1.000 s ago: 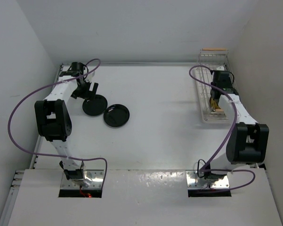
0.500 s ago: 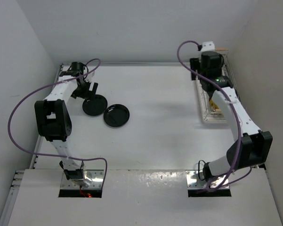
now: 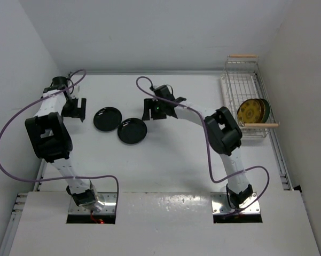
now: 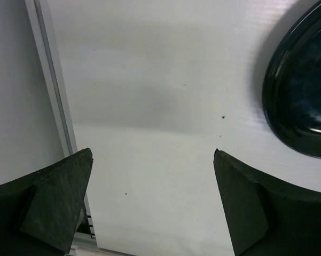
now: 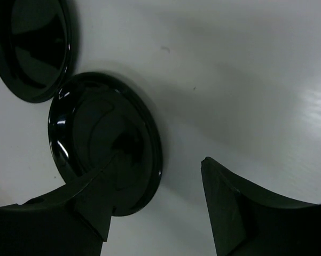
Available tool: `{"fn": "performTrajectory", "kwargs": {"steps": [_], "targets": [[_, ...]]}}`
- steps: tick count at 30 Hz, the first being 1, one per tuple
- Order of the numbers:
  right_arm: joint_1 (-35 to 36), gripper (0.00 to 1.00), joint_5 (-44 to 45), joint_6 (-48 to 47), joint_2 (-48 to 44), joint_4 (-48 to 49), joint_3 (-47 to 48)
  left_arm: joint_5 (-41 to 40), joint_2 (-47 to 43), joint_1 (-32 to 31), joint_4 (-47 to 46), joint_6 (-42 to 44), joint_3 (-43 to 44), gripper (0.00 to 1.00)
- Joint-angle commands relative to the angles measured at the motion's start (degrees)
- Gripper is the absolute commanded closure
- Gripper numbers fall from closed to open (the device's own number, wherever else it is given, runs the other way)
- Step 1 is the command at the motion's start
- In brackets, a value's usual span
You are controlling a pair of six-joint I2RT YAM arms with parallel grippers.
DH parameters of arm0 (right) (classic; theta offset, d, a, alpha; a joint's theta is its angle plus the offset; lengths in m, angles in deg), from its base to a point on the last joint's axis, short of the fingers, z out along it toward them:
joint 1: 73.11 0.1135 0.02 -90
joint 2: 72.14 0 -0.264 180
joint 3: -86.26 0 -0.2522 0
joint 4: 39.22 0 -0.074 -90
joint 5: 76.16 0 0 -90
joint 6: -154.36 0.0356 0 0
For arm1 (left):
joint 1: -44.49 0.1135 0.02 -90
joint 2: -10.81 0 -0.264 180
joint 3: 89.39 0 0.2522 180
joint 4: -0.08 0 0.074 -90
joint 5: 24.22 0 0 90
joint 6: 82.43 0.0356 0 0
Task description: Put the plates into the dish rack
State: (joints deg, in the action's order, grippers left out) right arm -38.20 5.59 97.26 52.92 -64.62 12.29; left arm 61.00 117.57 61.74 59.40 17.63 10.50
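Two glossy black plates lie flat at the table's left middle, one further left (image 3: 107, 118) and one nearer (image 3: 132, 130). My right gripper (image 3: 148, 112) reaches across to them, open and empty. In the right wrist view (image 5: 160, 158) its left finger hangs over the nearer plate (image 5: 104, 144); the other plate (image 5: 34, 48) lies beyond. My left gripper (image 3: 77, 109) is open and empty just left of the plates; one plate's rim (image 4: 304, 90) shows right of its jaws (image 4: 152, 152). The white wire dish rack (image 3: 240, 85) at the far right holds a mustard-yellow plate (image 3: 251, 111) on edge, others behind it.
A raised rail (image 4: 53, 90) runs along the table's left edge beside my left gripper. The side walls stand close to both ends of the table. The rack's wooden handles (image 3: 243, 55) sit at its far and near ends. My right arm's cable loops above the table's middle.
My right arm has swung from the dish rack across the table to the black plates. My left gripper has drawn back left, off the further plate. The plates in the rack now show uncovered.
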Motion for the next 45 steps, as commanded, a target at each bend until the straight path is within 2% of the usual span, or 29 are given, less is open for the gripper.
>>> {"fn": "performTrajectory", "kwargs": {"steps": [1,6,13,17,18,19,20,24,27,28,31,32,33,35,36,38,39,41,42,45], "targets": [[0.1,0.38,-6.6,11.2,-0.7,9.7,-0.9,-0.1,-2.8,0.1,0.0,1.0,-1.6,0.0],[1.1,0.43,-9.8,14.6,2.5,10.2,-4.9,-0.1,-2.8,0.8,-0.6,1.0,-2.1,0.0],[2.9,0.57,-11.0,16.9,4.9,11.3,-10.4,1.5,-2.8,0.8,-0.6,1.0,-1.0,0.0],[2.8,0.74,-11.4,18.2,6.3,11.2,-9.1,2.1,-2.8,0.8,-0.6,1.0,-1.0,0.0],[2.5,0.81,-11.5,18.5,6.3,11.2,-9.1,2.1,-2.8,0.8,-0.6,1.0,-1.0,0.0],[2.6,0.99,-11.4,18.3,6.1,12.8,-9.1,2.1,-2.8,0.8,-0.6,1.0,-1.0,0.0],[2.2,1.0,-11.3,18.2,5.7,13.0,-9.1,2.1,-2.8,0.8,-0.6,1.0,-1.0,0.0],[-0.1,1.0,-9.8,16.9,-0.9,15.6,-11.1,2.1,-2.8,0.8,-0.6,1.0,-1.0,0.0],[-3.8,1.0,-6.4,12.0,-10.8,16.2,-15.1,2.1,-2.8,0.8,-0.6,1.0,-1.0,0.0],[-5.3,1.0,-5.1,10.6,-17.4,15.0,-15.9,2.1,-2.8,0.8,-0.6,1.0,-1.0,0.0],[-9.6,1.0,3.1,1.1,-25.6,8.6,-15.7,3.1,-2.8,0.8,-0.6,1.0,-1.0,0.0],[-10.5,1.0,9.9,-1.5,-29.1,7.0,-15.4,3.1,-2.8,0.8,-0.6,1.0,-1.0,0.0],[-11.6,1.0,12.7,-9.5,-30.9,4.3,-14.7,4.0,-2.8,0.8,-0.6,1.0,-1.0,0.0],[-14.4,1.0,21.8,-14.9,-36.5,0.8,-13.5,4.7,-2.8,0.8,-0.6,1.0,-1.0,0.0],[-16.9,1.0,30.2,-22.7,-38.5,-1.5,-13.0,5.6,-2.8,0.8,-0.6,1.0,-1.0,0.0],[-18.6,1.0,35.8,-30.0,-41.3,-2.4,-12.2,6.1,-2.8,0.8,-0.6,1.0,-1.0,0.01],[-21.3,1.0,44.1,-38.4,-41.6,-2.2,-12.1,6.6,-2.8,0.8,-0.6,1.5,-1.0,0.01],[-23.7,1.0,49.8,-45.3,-42.2,-1.5,-13.1,6.6,-2.3,0.8,-0.6,1.5,-0.4,0.01],[-24.4,1.0,55.4,-49.4,-42.8,0.7,-13.9,7.1,-2.3,0.8,-0.6,1.5,-0.4,0.01],[-27.7,1.0,58.6,-53.7,-43.4,2.8,-17.1,7.1,-1.7,0.8,0.0,1.5,0.1,0.01]]}}
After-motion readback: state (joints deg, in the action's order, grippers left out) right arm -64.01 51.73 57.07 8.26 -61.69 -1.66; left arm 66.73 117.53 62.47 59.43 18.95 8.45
